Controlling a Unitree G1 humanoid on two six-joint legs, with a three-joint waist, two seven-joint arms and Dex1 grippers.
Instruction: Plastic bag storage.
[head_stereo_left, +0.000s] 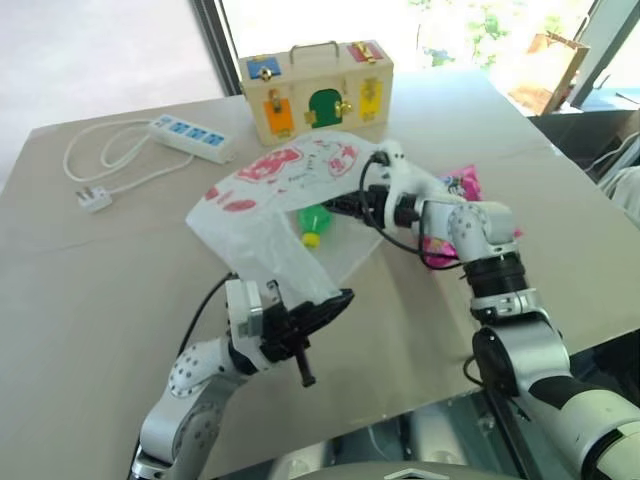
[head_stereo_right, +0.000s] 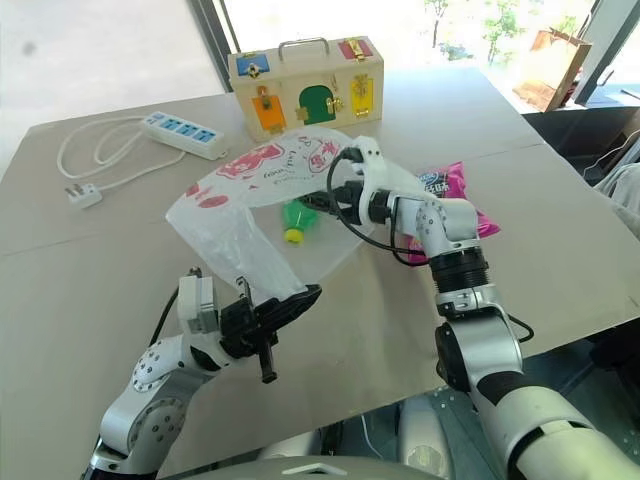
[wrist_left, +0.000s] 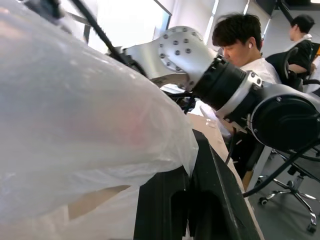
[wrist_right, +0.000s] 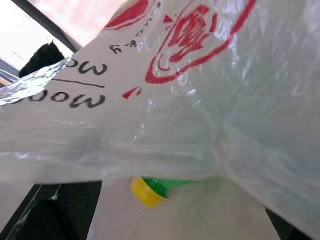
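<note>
- Head views: plastic bag (head_stereo_left: 275, 205) spread on the table (head_stereo_left: 100, 290) before the wooden box (head_stereo_left: 318, 92), near end lifted by the left pincer (head_stereo_left: 325, 305), clamped tight on its edge.
- Right pincer (head_stereo_right: 340, 200) reaching into the bag's far side beside a green bottle (head_stereo_right: 298, 217); fingers hidden, probably spread, grip impossible to tell.
- Pink packet (head_stereo_right: 452, 188) under the right forearm; power strip (head_stereo_left: 192, 137) well apart.
- Left wrist view: bag film draped over black fingers (wrist_left: 220, 200).
- Right wrist view: red print, bottle's yellow cap (wrist_right: 144, 192) beneath the film.
</note>
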